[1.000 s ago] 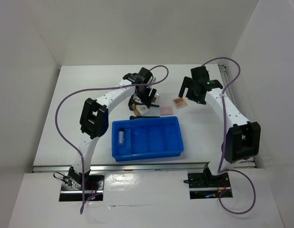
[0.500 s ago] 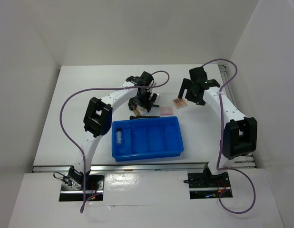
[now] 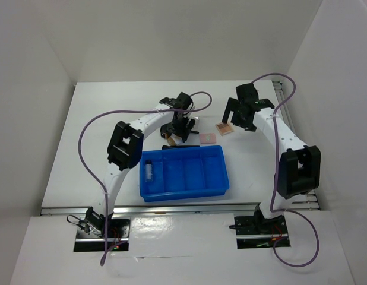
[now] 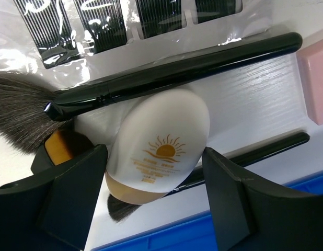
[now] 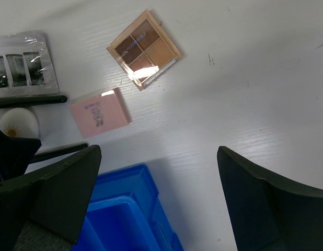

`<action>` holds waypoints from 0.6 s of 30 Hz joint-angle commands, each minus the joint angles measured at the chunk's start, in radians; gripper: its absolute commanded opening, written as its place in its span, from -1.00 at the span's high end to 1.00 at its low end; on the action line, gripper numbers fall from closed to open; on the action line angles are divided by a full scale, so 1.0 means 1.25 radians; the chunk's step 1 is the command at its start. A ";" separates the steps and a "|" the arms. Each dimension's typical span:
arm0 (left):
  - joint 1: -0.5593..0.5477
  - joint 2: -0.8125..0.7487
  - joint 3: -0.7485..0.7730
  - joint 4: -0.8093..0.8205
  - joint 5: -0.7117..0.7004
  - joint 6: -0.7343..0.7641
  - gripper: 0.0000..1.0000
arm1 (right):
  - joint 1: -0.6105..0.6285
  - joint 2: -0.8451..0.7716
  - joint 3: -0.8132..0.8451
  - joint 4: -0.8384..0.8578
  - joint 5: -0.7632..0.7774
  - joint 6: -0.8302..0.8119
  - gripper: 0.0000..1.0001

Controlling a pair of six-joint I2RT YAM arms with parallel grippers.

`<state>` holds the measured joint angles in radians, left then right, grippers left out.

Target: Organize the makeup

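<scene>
While your left gripper (image 4: pixel 156 175) sits low over the white tube (image 4: pixel 161 130), its jaws stand wide on either side, right up against it - can't tell if they're actually squeezing. The tube lies among the black brushes (image 4: pixel 172 65), just past the tray (image 3: pixel 183 191). Your right gripper (image 5: pixel 156 193) hangs wide open and empty above the palette (image 5: pixel 145 48) and pink square (image 5: pixel 100 113) - the vial (image 3: pixel 149 171) lies in the tray's left compartment.

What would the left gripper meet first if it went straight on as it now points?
The left gripper would most likely meet the white oval piece, lying between its open jaws; depth is unclear.
</scene>
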<state>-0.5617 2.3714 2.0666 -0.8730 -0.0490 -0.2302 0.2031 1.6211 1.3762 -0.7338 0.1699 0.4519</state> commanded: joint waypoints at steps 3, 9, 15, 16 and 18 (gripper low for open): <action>-0.010 0.014 0.028 -0.001 -0.010 0.020 -0.69 | -0.004 0.009 0.034 -0.016 0.016 -0.002 -0.99; -0.010 0.021 0.028 0.006 -0.010 0.020 -0.59 | -0.004 0.009 0.042 -0.016 0.016 -0.002 -0.99; -0.010 0.014 0.035 0.006 -0.010 0.020 -0.18 | -0.004 0.009 0.042 -0.016 0.016 -0.002 -0.99; -0.010 0.006 0.035 0.006 -0.010 0.020 -0.15 | -0.004 0.009 0.042 -0.016 0.016 -0.002 -0.99; -0.010 -0.001 0.035 0.006 -0.010 0.020 -0.07 | -0.004 0.009 0.042 -0.016 0.016 -0.002 -0.99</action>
<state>-0.5686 2.3760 2.0731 -0.8635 -0.0547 -0.2134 0.2031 1.6295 1.3876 -0.7349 0.1699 0.4519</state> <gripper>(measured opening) 0.725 0.994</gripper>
